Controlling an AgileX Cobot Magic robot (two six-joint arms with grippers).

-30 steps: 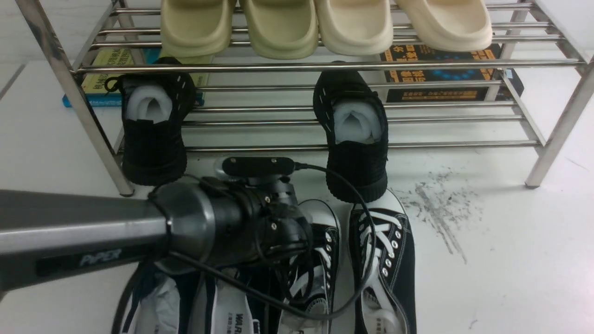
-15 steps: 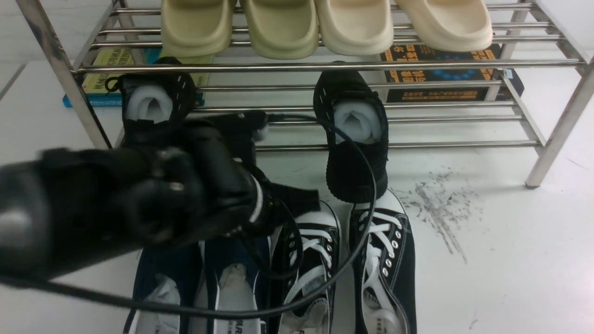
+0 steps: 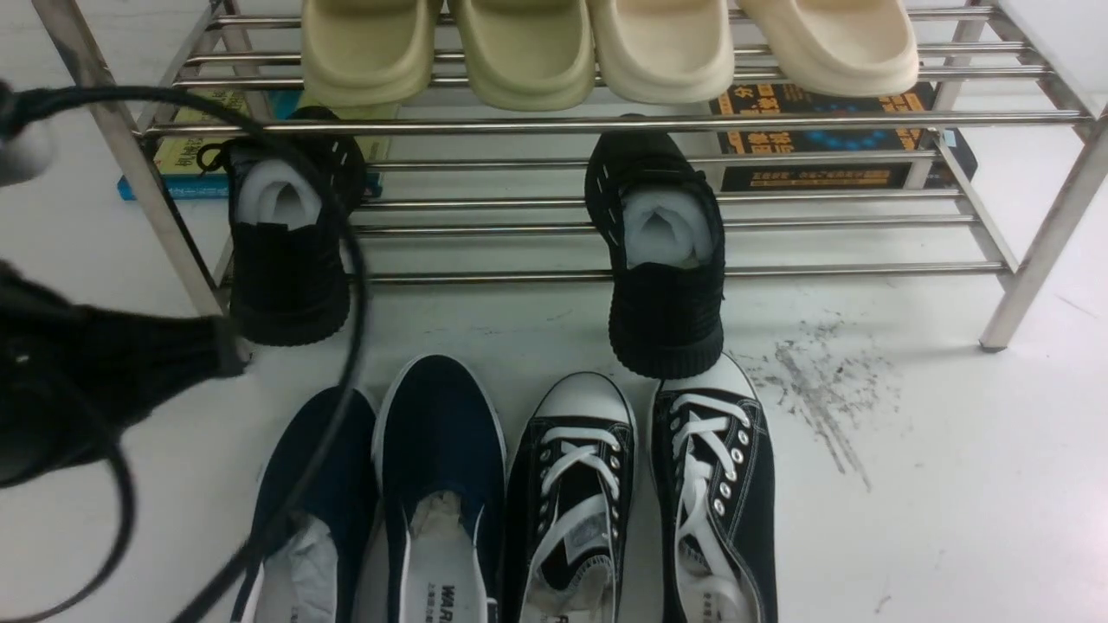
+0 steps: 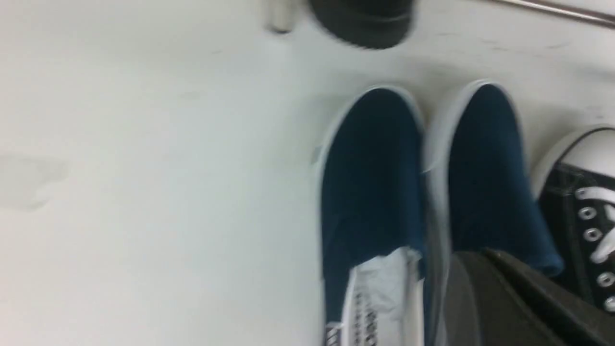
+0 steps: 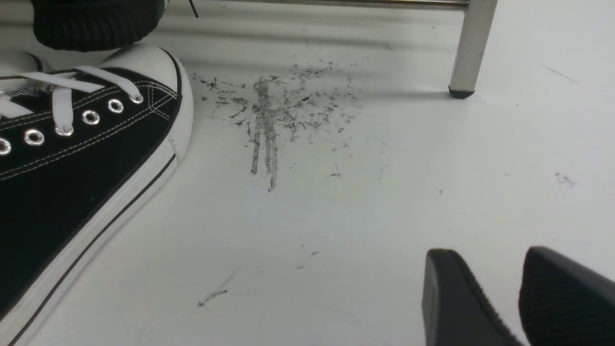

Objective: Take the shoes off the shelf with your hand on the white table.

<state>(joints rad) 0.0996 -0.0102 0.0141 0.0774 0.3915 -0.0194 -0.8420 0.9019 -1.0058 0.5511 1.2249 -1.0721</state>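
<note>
The navy-blue shoes stand side by side on the white table (image 3: 952,484) in front of the shelf (image 3: 606,125), the left one (image 3: 316,484) slightly in front of the right one (image 3: 441,433). Both show in the left wrist view (image 4: 372,182) (image 4: 487,182), white paper in their openings. My left gripper (image 4: 473,257) is shut and empty, hovering to the left of the pair. In the front view the left arm (image 3: 95,381) is a black blur at the far left, its cable (image 3: 351,285) looping over the left shoe. My right gripper (image 5: 485,269) is open above bare table.
Black lace-up sneakers (image 3: 576,467) (image 3: 714,467) sit right of the navy pair. Two black knit sneakers (image 3: 290,251) (image 3: 662,268) hang over the lower tier's front. Beige slippers (image 3: 606,48) fill the top tier. Books (image 3: 814,130) lie behind. Grey scuff marks (image 3: 814,389) are near the right leg (image 5: 468,48).
My left arm has swung up and back to the far left, uncovering the navy shoes. The shoes stay on the table.
</note>
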